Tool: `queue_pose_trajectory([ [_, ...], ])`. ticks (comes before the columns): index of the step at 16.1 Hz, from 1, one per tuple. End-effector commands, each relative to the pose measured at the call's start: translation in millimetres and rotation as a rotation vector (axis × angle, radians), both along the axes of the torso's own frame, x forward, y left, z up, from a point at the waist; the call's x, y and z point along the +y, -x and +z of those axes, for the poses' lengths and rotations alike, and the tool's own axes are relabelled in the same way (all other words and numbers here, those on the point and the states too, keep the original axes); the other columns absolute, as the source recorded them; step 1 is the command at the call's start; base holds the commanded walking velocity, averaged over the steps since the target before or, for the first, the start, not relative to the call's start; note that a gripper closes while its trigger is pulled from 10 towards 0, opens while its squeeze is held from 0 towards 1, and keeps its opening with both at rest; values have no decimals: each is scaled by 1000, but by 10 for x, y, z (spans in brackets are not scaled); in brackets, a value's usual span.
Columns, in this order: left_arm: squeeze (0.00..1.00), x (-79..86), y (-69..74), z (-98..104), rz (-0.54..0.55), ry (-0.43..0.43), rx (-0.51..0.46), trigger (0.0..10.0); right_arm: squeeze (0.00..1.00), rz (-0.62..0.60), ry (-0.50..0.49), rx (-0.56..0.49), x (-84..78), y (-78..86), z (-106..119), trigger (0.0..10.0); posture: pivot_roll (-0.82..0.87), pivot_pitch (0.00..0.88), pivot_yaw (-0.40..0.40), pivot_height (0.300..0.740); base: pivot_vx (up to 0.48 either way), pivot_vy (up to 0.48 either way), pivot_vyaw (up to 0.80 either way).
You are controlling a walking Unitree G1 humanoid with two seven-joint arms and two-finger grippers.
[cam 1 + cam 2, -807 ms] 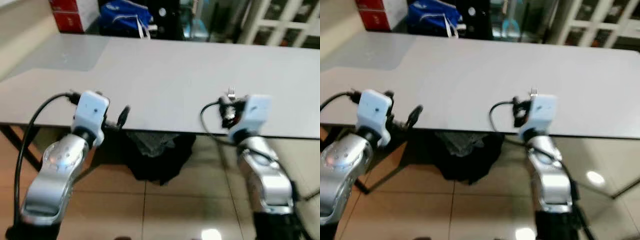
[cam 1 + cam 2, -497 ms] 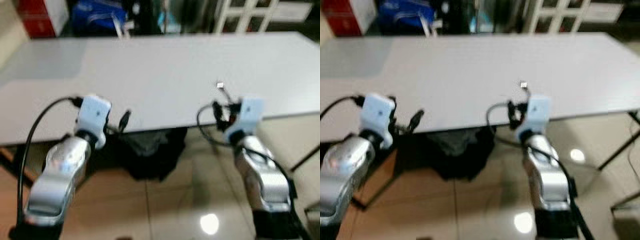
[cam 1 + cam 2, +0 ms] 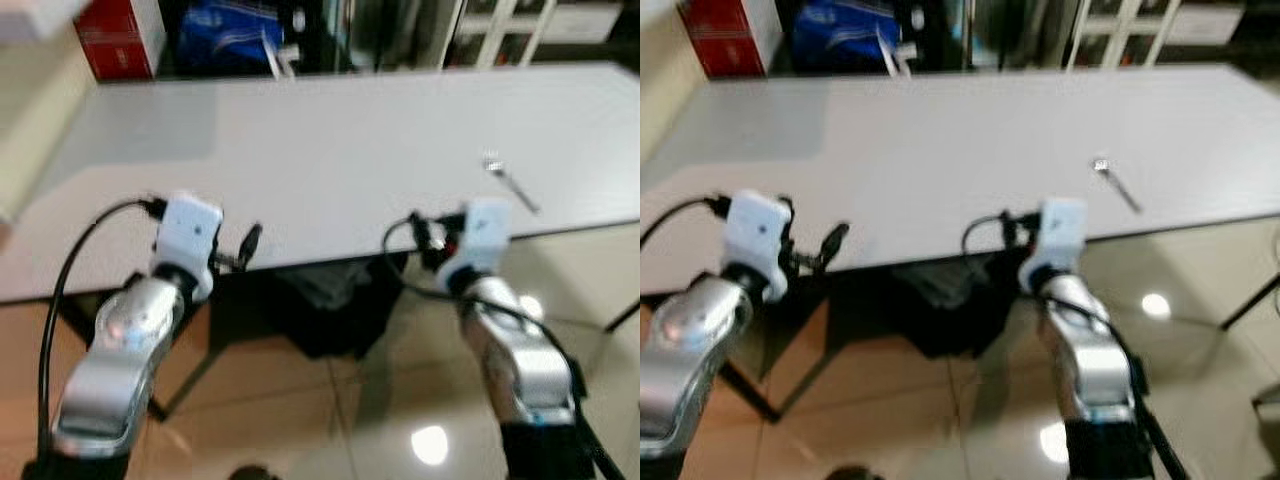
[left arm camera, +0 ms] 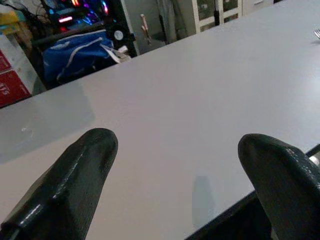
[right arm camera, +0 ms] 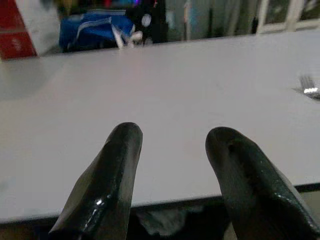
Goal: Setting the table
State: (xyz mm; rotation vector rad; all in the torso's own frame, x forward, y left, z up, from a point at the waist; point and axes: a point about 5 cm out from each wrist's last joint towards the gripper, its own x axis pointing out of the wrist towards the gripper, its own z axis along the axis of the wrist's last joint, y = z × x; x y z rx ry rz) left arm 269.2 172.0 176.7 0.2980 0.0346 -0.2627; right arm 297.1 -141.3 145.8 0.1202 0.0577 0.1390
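Note:
A silver fork (image 3: 510,180) lies flat on the long grey-white table (image 3: 330,140), near its front right edge. My right gripper (image 5: 172,137) is open and holds nothing; it hovers at the table's front edge, left of the fork and a short way from it. In the right wrist view the fork (image 5: 310,86) shows off to one side of the fingers. My left gripper (image 3: 246,243) is open too, with nothing between its fingers (image 4: 85,170), and sits at the front edge further left.
Behind the table stand a blue bag (image 3: 235,35), a red box (image 3: 118,35) and white glass-door cabinets (image 3: 540,25). A black bag (image 3: 330,300) lies on the glossy tile floor under the table. A dark table leg (image 3: 625,315) slants down at the right.
The whole picture has shifted, so the camera moved. The fork stood right at my right gripper's fingertips before; now it lies on the table apart from the gripper, which has drawn back.

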Motion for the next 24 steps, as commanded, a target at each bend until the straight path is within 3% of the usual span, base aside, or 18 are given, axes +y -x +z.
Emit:
queue_pose_trajectory([
  [1, 0, -11, 31, 36, 28, -4, -21, 10000, 0, 14, -38, -29, 28, 12, 61, 10000, 88, 6, -47, 740, 0, 480, 0],
  [3, 0, -20, 54, 36, 57, -1, -30, 10000, 0, -1, -78, -18, 12, 25, 50, 10000, 86, 0, -40, 740, 0, 480, 0],
  [9, 0, 54, 3, 97, 70, -25, -48, 10000, 0, 114, -78, -74, 198, 56, 123, 10000, 89, 0, -25, 740, 0, 480, -355],
  [13, 0, 135, 132, 24, 79, -56, -27, 10000, 0, 166, -72, -61, 274, 108, 61, 10000, 105, 0, -32, 740, 0, 480, 0],
  [14, 0, 145, 152, 16, 77, -59, -17, 10000, 1000, 186, -79, -64, 285, 137, 48, 10000, 110, 0, -30, 740, 0, 480, 0],
  [24, 0, 104, 88, 145, 75, -52, -72, 10000, 1000, 160, -73, -114, 244, 141, 101, 10000, 107, 0, -15, 740, 0, 480, 0],
])
